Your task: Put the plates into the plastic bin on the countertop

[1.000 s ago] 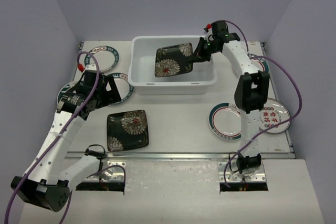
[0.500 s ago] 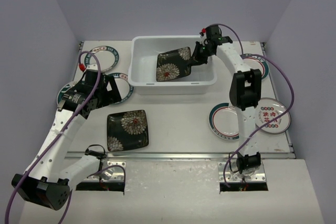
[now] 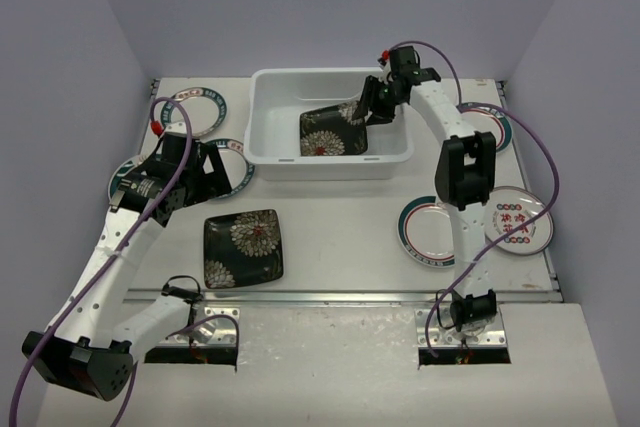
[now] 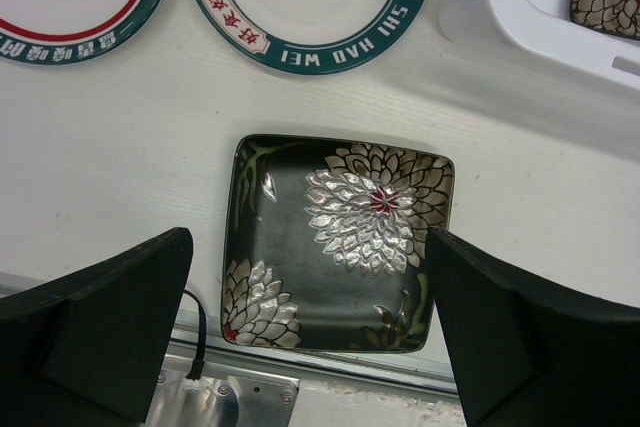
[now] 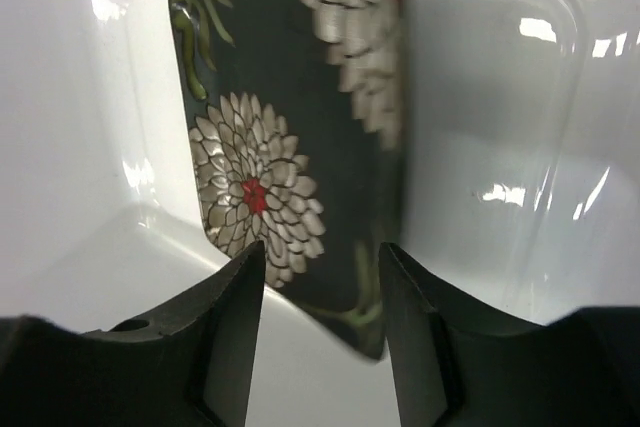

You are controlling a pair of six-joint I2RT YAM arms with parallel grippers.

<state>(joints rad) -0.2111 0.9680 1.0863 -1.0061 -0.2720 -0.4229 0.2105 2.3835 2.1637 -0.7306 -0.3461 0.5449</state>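
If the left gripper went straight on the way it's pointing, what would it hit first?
The left gripper would likely meet the square black plate on the countertop first; it lies framed between the open fingers.

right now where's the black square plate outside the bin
Top view: the square black flower-print plate lies left of centre, by the near metal rail.

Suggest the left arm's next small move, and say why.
Probably lower the left tool toward the square black flower plate: its fingers are wide open with that plate framed between them, lying flat on the countertop, outside the plastic bin.
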